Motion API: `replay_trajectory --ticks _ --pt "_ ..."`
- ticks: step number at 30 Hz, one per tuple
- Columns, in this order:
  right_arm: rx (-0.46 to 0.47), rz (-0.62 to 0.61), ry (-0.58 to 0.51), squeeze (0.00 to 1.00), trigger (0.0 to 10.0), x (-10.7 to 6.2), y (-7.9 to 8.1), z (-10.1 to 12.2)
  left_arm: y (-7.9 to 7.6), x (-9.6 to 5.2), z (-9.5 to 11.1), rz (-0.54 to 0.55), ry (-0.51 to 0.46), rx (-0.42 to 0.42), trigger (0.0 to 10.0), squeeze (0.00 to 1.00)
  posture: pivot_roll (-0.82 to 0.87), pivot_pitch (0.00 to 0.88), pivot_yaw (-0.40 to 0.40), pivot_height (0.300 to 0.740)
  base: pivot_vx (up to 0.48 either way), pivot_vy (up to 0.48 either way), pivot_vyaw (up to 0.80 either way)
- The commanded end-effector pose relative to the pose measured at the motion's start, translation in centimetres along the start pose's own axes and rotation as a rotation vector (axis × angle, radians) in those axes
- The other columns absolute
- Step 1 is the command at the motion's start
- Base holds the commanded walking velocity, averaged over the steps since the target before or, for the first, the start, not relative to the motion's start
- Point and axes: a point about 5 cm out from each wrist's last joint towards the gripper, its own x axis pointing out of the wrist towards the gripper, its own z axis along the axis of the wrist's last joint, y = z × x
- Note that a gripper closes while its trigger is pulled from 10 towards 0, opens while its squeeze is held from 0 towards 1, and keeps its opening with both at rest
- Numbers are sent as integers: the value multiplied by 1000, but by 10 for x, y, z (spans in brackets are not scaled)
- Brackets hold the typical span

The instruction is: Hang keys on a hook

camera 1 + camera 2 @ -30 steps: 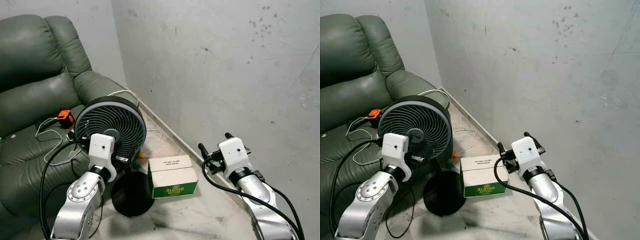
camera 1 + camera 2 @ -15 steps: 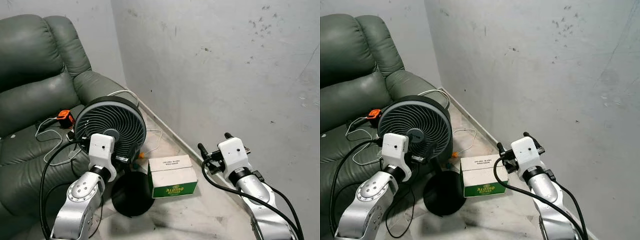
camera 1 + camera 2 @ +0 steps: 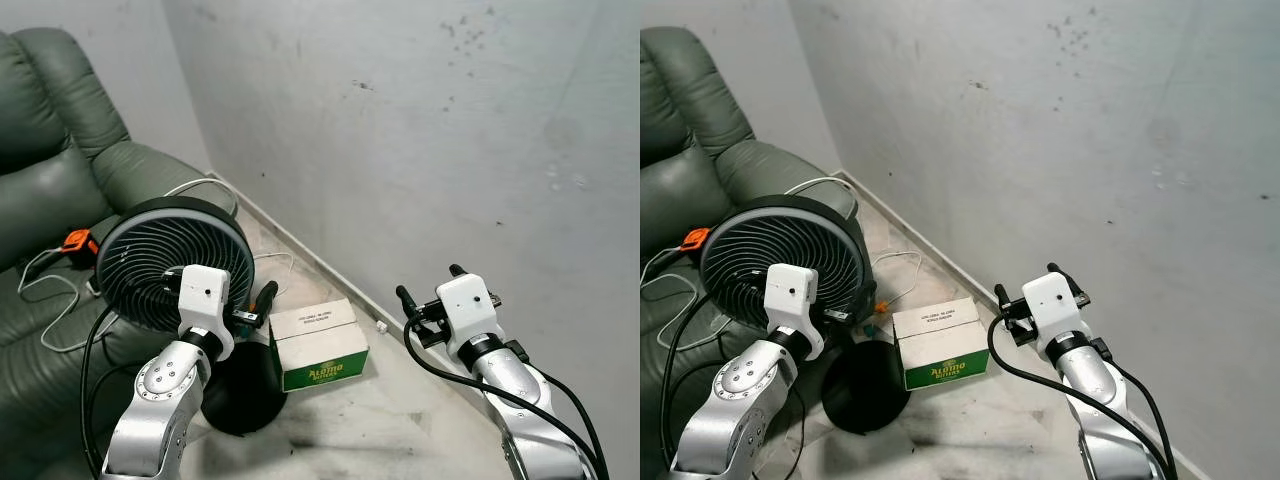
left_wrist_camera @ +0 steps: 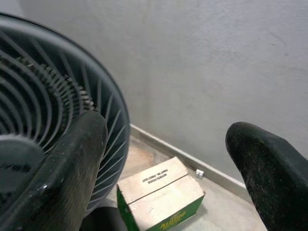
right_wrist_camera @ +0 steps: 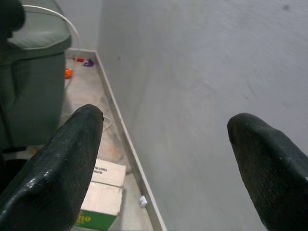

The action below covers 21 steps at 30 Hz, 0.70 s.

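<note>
Two grippers hover with fingers spread and empty: left gripper lower left by the fan, right gripper lower right near the wall.

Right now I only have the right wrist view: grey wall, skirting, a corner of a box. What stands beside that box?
Observer: A black floor fan stands on the left of the box, its round base next to it.
Operator: Left tool state?
Observer: The left tool is open, raised just in front of the fan's grille.
Operator: Anything past the fan?
Observer: A green leather sofa, with an orange gadget and white cables lying on its seat.
</note>
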Motion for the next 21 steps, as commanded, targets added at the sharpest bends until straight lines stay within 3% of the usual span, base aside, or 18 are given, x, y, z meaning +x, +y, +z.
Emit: replay_trajectory --ticks 1,6,15,21 --pt "-17 12 -10 0 10000 2 3 3 4 -1 0 10 4 14 10000 0 27 0 46 740 0 0 800" --pt "-20 7 -3 0 10000 2 2 0 5 0 -2 10 18 8 10000 0 27 0 46 740 0 0 800" --pt "-32 -18 6 0 10000 12 -10 -3 31 3 -11 72 87 6 10000 0 37 0 37 740 0 0 800" --pt "-41 -60 27 0 10000 21 -23 -7 42 7 -21 37 139 -10 10000 0 38 0 38 740 0 0 89"
